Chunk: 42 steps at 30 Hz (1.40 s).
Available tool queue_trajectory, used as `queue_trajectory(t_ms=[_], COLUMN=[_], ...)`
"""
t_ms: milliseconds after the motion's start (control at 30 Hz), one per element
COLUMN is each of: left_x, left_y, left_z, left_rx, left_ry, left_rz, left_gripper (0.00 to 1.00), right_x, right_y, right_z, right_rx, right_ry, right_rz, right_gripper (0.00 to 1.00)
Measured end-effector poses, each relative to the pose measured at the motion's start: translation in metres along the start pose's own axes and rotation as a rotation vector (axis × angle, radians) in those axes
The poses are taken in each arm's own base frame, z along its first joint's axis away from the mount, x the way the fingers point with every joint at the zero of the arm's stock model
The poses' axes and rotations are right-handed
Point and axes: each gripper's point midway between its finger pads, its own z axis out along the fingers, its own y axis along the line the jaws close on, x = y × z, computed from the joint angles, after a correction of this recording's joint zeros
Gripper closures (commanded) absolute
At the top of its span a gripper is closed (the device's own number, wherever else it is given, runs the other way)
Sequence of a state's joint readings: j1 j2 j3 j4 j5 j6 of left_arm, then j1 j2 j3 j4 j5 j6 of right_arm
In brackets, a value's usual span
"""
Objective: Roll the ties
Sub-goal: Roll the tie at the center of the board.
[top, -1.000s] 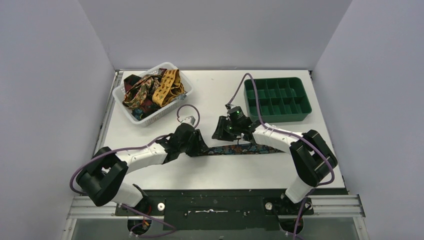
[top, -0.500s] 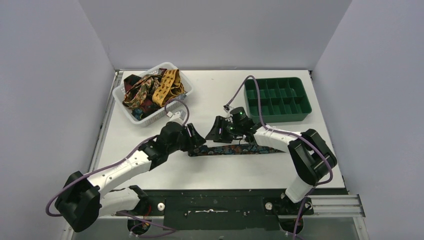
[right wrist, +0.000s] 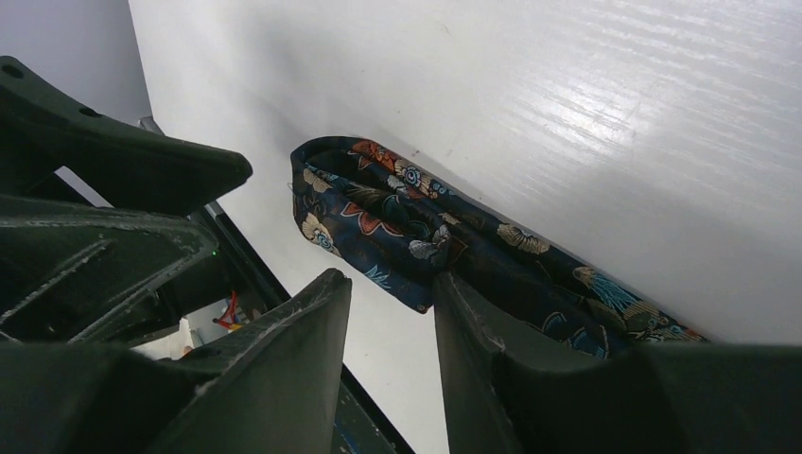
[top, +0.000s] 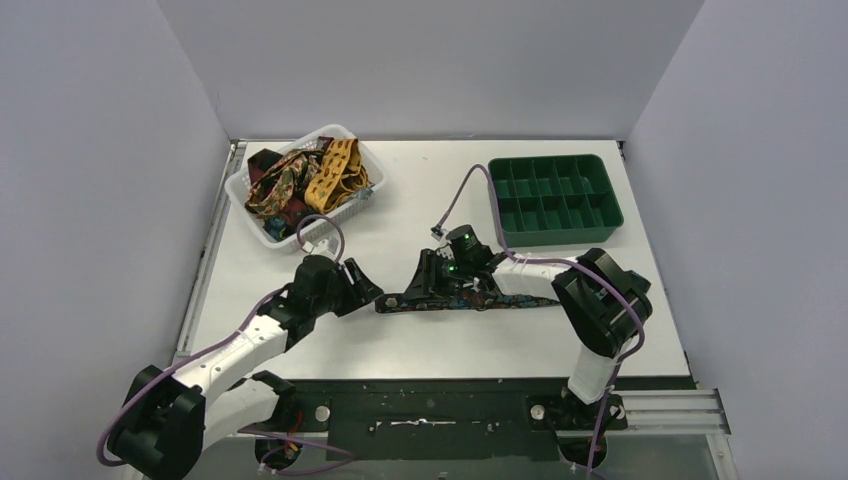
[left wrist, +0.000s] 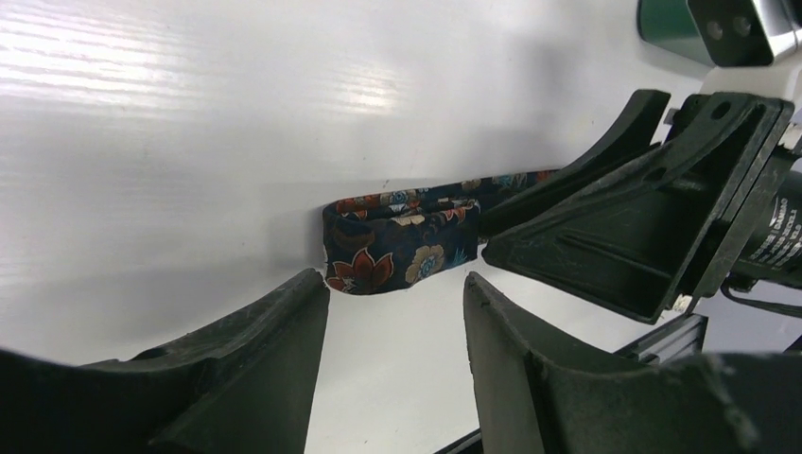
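On counter point(top: 420, 190) near front: only first fold made at floral tie's point(top: 470, 299) left end, rest lying flat. Left end effector point(left wrist: 397, 284) wide open, empty, beside fold. Can't tell whether part-open right end effector point(right wrist: 390, 280) pinches fabric. Not yet rolled: ties point(top: 300, 185) in white basket point(top: 238, 188).

This is a robotics lab test cell: a white bench point(top: 420, 190) boxed in on three sides by plain pale panels point(top: 430, 60). A white-and-black left arm point(top: 250, 335) and right arm point(top: 540, 280) are bolted to a dark mounting plate point(top: 430, 405) on a metal rail point(top: 660, 405) at its near edge. Purple cables point(top: 460, 195) loop off the arms, and a white basket point(top: 237, 196) of neckties point(top: 300, 185) and a green compartment tray point(top: 555, 237) stand on the bench.
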State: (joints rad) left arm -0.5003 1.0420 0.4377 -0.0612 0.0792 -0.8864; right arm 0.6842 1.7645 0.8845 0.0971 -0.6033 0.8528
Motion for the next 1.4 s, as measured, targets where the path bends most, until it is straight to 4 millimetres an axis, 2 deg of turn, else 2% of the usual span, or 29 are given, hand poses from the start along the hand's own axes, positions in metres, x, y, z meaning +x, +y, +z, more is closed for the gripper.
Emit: queue_trajectory(t_ms=[233, 467, 767, 967, 1133, 1400], left_x=[0.015, 0.026, 0.032, 0.033, 0.032, 0.032], left_y=[0.004, 0.013, 0.024, 0.027, 0.027, 0.029], left_z=[0.006, 0.016, 0.027, 0.032, 0.036, 0.037], left_rx=[0.042, 0.032, -0.001, -0.007, 0.004, 0.004], left_ry=[0.053, 0.092, 0.115, 0.120, 0.116, 0.121], left_rz=[-0.006, -0.008, -0.002, 0.015, 0.036, 0.078], left_gripper=[0.48, 0.49, 0.59, 0.60, 0.67, 0.68], right_x=[0.001, -0.001, -0.001, -0.009, -0.017, -0.024], right_y=[-0.002, -0.003, -0.009, -0.008, -0.002, -0.006], right_z=[0.000, 0.000, 0.001, 0.000, -0.003, -0.003], right_rx=[0.011, 0.030, 0.069, 0.093, 0.086, 0.113], right_ry=[0.004, 0.009, 0.020, 0.007, -0.008, -0.022], right_rz=[0.000, 0.000, -0.011, -0.046, -0.122, -0.302], right_gripper=[0.70, 0.70, 0.69, 0.61, 0.51, 0.49])
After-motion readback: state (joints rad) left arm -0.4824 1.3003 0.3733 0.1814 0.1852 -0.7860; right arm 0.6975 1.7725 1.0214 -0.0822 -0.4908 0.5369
